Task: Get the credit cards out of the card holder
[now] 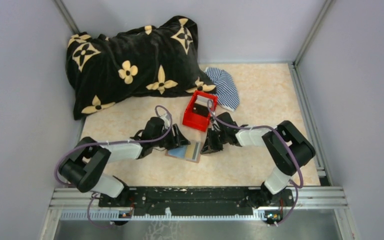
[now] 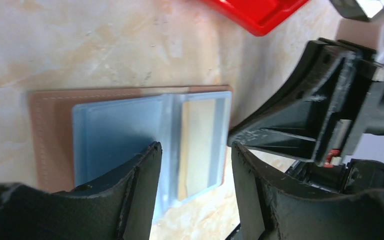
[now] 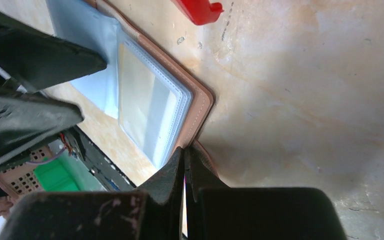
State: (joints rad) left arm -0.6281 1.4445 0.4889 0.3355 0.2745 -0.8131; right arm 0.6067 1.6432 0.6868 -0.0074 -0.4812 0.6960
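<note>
- Nothing readable here, tbh. No words, numbers or logos come through in any of the three views.
- Closest thing to a sign is the tan flower-and-star motif all over the black pillow (image 1: 130,65). It's pattern only, no letters I can make out.
- The credit cards (image 2: 115,132) sit in the clear sleeves of the card holder (image 2: 50,145). Whatever's printed on them is too blurred to read from either wrist view.

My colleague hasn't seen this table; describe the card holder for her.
Find the black flowered pillow at the back, then the red box before it. Closer still lies the card holder: flat, open, brown-edged, showing a light blue card.
</note>
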